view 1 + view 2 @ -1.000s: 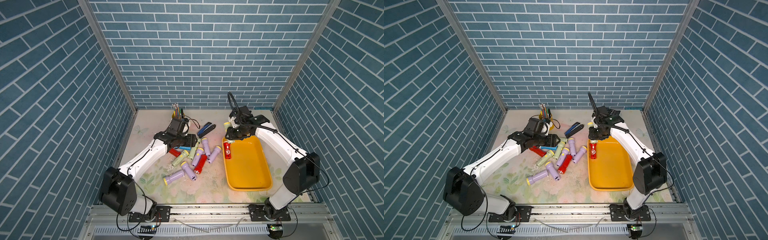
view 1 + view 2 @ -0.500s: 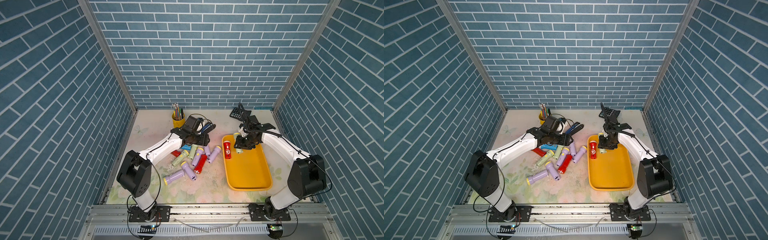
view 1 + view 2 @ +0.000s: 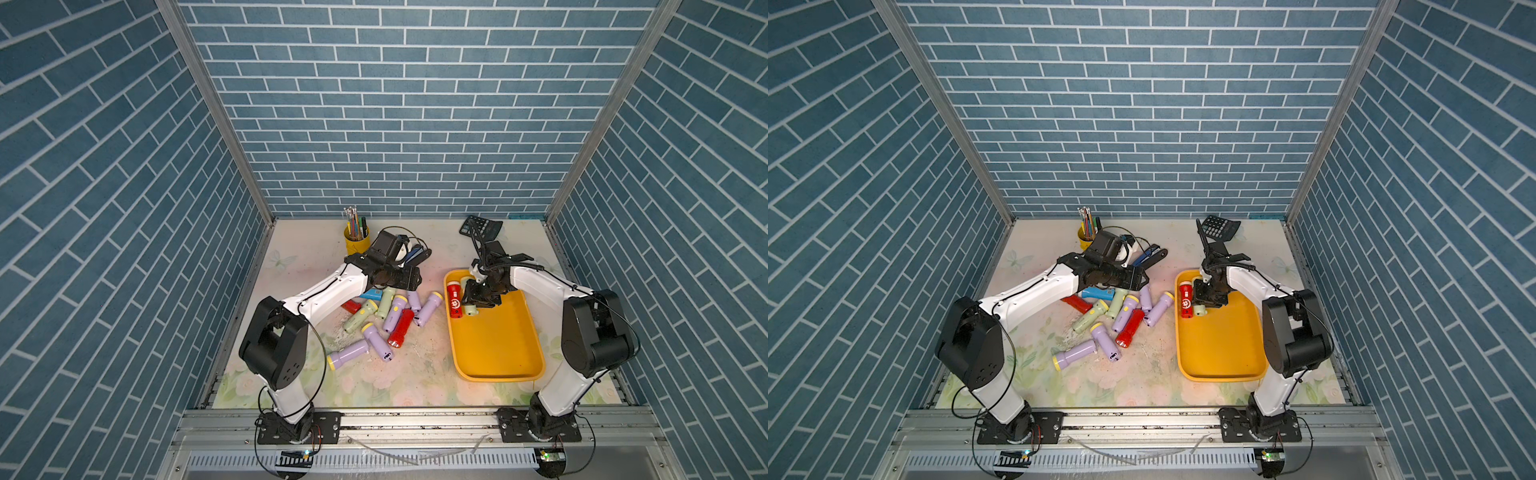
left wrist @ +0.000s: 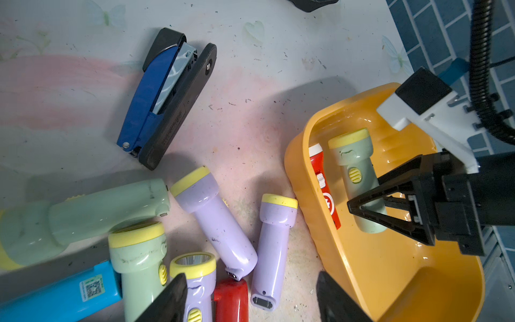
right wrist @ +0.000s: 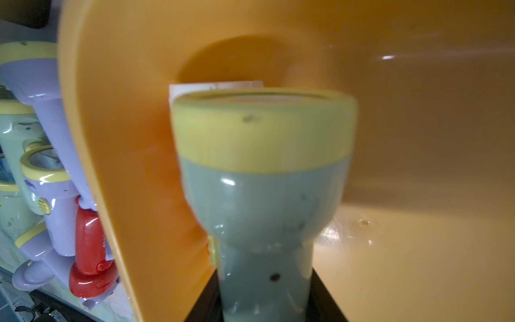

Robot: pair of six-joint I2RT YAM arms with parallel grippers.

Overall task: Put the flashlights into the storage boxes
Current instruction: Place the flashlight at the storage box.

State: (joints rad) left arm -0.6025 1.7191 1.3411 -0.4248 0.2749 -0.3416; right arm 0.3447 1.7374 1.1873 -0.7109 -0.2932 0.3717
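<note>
- Currently the right gripper [image 4: 362, 207] is clamped on the handle of the pale green flashlight [image 4: 354, 159].
- That flashlight sits low inside the yellow tray [image 3: 498, 377], in the far corner on the pile side. Its yellow head points at the far rim.
- Right wrist view is blurred, so I can't tell whether it rests on the tray floor.
- A red flashlight [image 3: 454, 300] lies in the tray, just beside the green one and parallel to it, along the pile-side wall.
- The left gripper [image 4: 250, 295] has its fingers spread and holds nothing. It hovers over the far edge of the pile.
- Ten or so loose flashlights [image 3: 386, 316] lie heaped on the mat [image 3: 374, 386] between the arms and outside the tray: lilac, pale green, red.
- One blue flashlight [image 3: 371, 295] is partly under the left arm.
- The nearest lilac one is close to the tray wall, not touching.
- A blue-and-black stapler [image 4: 167, 94] lies on the mat beyond the pile.
- A pen cup [image 3: 356, 240] and a calculator [image 3: 482, 226] sit toward the back wall.
</note>
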